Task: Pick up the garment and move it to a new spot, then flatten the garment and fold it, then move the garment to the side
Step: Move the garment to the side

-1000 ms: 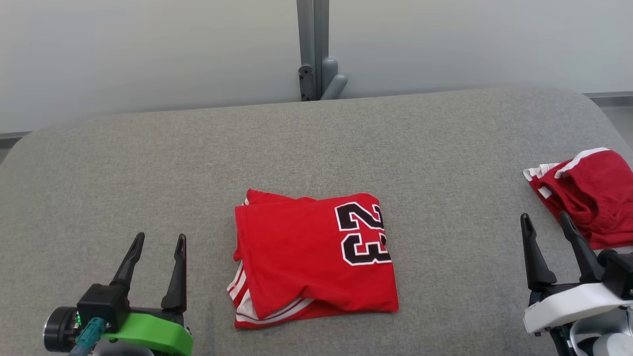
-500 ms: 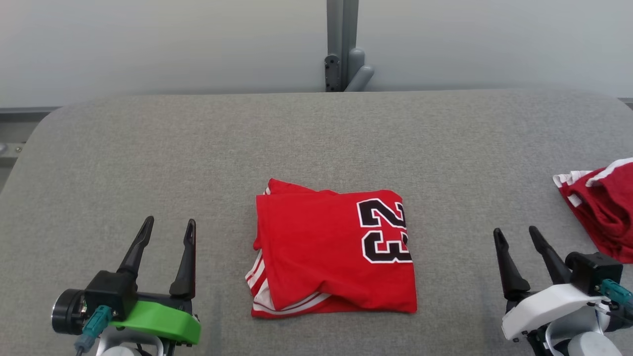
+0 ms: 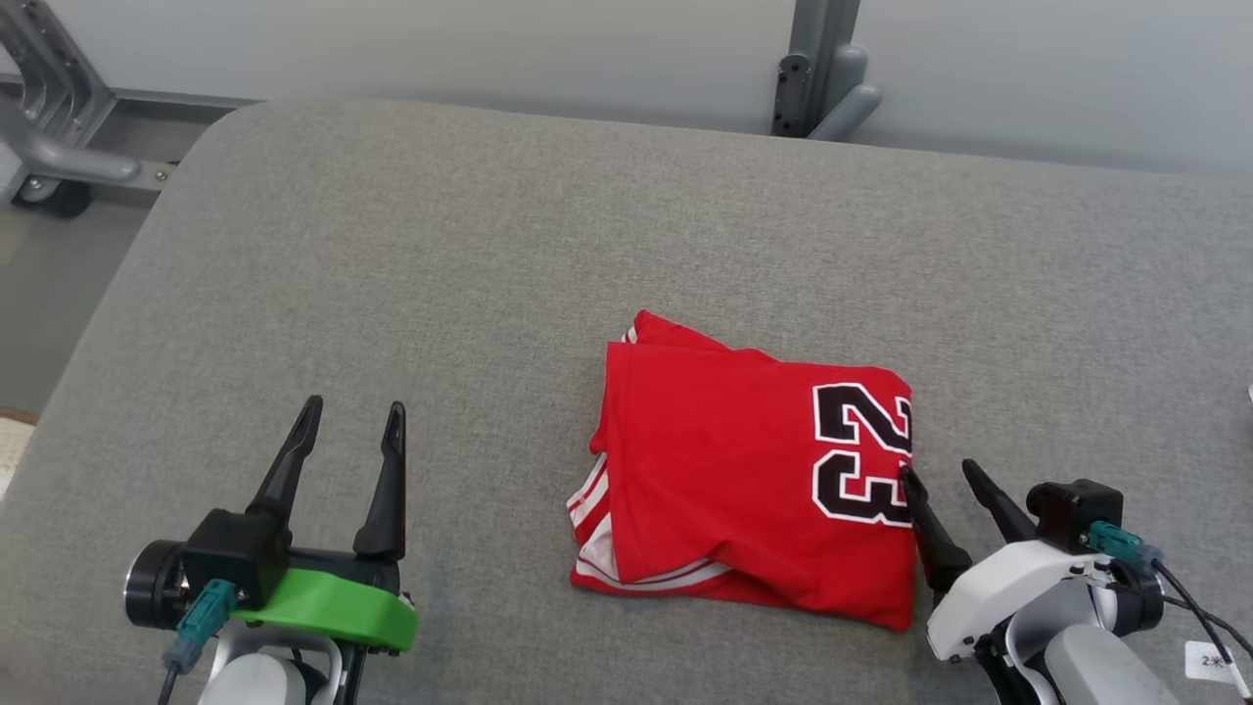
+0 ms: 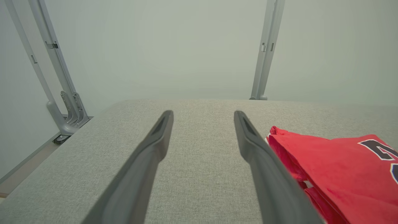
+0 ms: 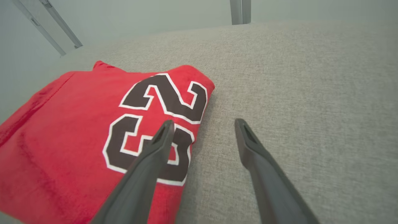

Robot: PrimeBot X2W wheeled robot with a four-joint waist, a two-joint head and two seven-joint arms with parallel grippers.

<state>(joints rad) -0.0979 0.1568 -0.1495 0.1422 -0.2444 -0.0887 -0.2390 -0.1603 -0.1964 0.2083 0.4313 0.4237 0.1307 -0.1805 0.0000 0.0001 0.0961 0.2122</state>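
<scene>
Grey fabric bench [image 3: 470,225] carries the folded red garment [image 3: 744,470], number 23 facing up. Left pincer [image 3: 354,404]: wide, empty, well left of the garment. Right pincer [image 3: 937,470]: wide, empty, one finger at the garment's right edge by the number. Risk: a shallow pinch there may catch only the top layer, so the fold opens during the sideways move.

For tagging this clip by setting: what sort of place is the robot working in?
Most likely a lab or test bay set up for cloth handling, not a home: a broad gray fabric-covered table, plain pale partition panels joined by gray metal posts, and a folded red jersey.
</scene>
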